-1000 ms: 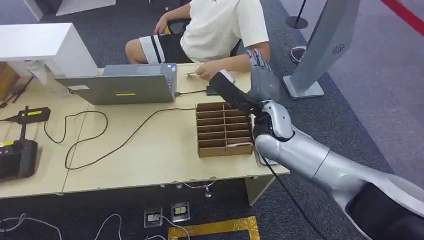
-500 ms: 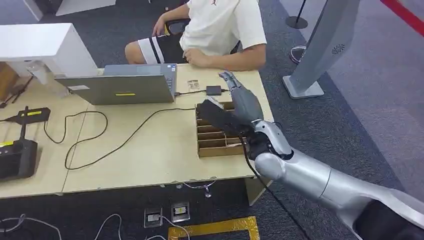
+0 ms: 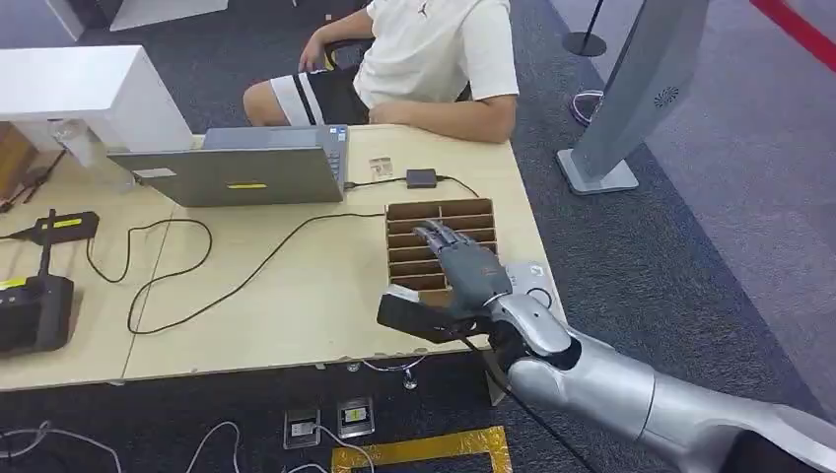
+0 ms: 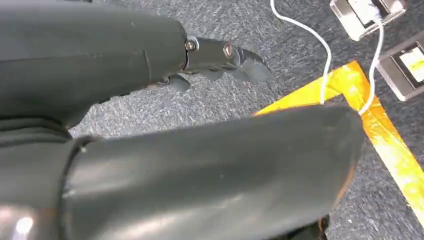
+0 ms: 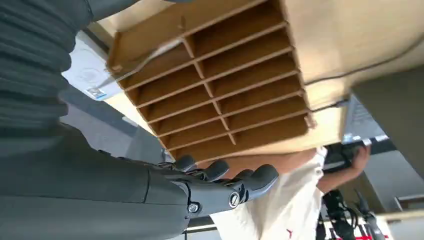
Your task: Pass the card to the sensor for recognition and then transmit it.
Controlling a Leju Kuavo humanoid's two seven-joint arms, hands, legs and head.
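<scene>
A small card (image 3: pixel 381 166) lies flat on the wooden table (image 3: pixel 296 296), between the laptop (image 3: pixel 237 172) and a black adapter (image 3: pixel 421 178), in front of a seated person (image 3: pixel 434 49). My right hand (image 3: pixel 463 276) hovers over the near part of the slotted cardboard box (image 3: pixel 414 212), fingers stretched out and holding nothing. In the right wrist view the right hand (image 5: pixel 215 185) is spread beside the box (image 5: pixel 225 90). A white sensor pad (image 3: pixel 533 279) sits at the table's right edge, next to the box. My left hand (image 4: pixel 125 55) hangs above the carpet with nothing in it.
Black cables (image 3: pixel 168 266) loop across the table's middle. Black devices (image 3: pixel 34 305) stand at the left edge. A grey floor stand (image 3: pixel 631 89) rises right of the table. Floor sockets (image 3: pixel 340 419) and yellow tape (image 3: pixel 424 448) lie below the front edge.
My right hand has drawn back from the far table edge near the person to above the box's near side. The person's hand has pulled back, and the card now lies on the table.
</scene>
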